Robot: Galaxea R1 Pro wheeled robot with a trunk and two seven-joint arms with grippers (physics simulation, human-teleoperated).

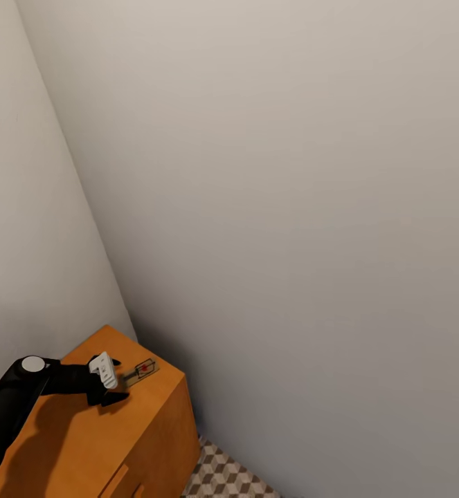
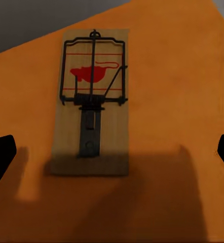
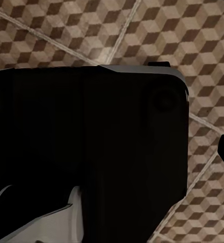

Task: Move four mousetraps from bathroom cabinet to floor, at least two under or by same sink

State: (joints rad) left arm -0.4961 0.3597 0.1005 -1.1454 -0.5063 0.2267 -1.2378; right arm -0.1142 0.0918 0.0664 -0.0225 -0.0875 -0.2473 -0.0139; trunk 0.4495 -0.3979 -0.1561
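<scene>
Presently, one small flat rectangular brown wooden mousetrap with dark wire parts and a red mark (image 1: 141, 372) lies flat on the top of the orange-brown wooden cabinet (image 1: 84, 443), near the cabinet's far corner beside the plain grey wall (image 1: 291, 207). In the head view its long axis runs diagonally, one short end toward the black left gripper (image 1: 113, 380) and the other toward the wall. In the left wrist view the mousetrap (image 2: 91, 101) lies lengthwise along the line of approach, the wire frame and red mark at the far end, the bare wooden end nearer the camera. The left gripper's fingers (image 2: 0, 157) stand spread wide apart, one to either side of the trap and clear of it, holding nothing. The right wrist view shows cube-patterned brown, beige and white bathroom floor tiles (image 3: 51, 35) behind a dark part of the robot; the right fingers' state cannot be told.
</scene>
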